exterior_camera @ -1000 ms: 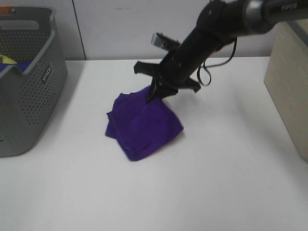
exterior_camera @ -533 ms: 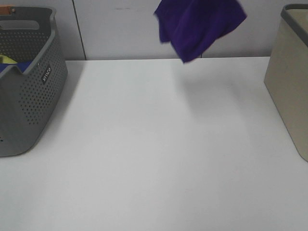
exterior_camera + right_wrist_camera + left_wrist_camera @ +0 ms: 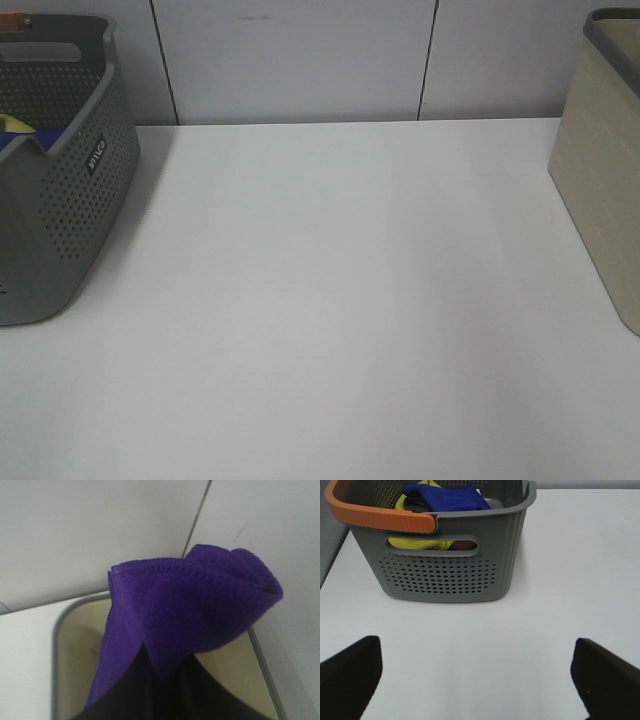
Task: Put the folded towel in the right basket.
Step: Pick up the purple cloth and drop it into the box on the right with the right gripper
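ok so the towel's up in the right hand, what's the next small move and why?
Probably lower the purple towel straight down toward the mouth of the beige basket before letting go. The right wrist view shows the towel hanging over the open interior, with rim visible on either side, but seemingly above it. A drop from there might unfold it.

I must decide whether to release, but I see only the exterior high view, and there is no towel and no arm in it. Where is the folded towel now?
Observer: The right wrist view shows the purple towel held in the right gripper, off the table.
Operator: Is it over the right basket?
Observer: Yes, the open beige basket lies below the towel in that view.
Operator: And the left arm?
Observer: The left gripper is open and empty, in front of the grey basket.
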Available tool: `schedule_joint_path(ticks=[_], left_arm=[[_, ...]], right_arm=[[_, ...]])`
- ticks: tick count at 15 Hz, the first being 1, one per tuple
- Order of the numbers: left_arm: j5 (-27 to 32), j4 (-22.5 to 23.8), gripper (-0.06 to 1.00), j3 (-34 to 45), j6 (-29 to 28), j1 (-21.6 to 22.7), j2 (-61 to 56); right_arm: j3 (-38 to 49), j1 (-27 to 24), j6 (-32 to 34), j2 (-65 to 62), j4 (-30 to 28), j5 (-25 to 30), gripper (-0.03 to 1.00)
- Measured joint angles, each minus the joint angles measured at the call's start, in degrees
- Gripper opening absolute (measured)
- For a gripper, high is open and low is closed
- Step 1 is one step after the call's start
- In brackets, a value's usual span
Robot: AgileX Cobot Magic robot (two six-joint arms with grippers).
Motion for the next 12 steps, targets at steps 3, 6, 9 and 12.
schedule_joint_path(ticks=[3,6,9,12], left_arm=[[0.00,0.00,0.99,0.00,0.00,0.00,0.00],[0.00,0.00,0.99,0.00,0.00,0.00,0.00],[0.00,0.00,0.99,0.00,0.00,0.00,0.00],[0.00,0.00,0.99,0.00,0.00,0.00,0.00]], right_arm=[[9.00,-6.13,-1.32,0.00,0.97,0.46,0.09],[14.50,-7.68,-1.49,0.06,6.36,0.40,0.62],[15.76,-7.62,-4.47,0.11,10.77,0.40,0.95],[15.76,-7.56,-6.47,0.11,18.16,0.40,0.97]])
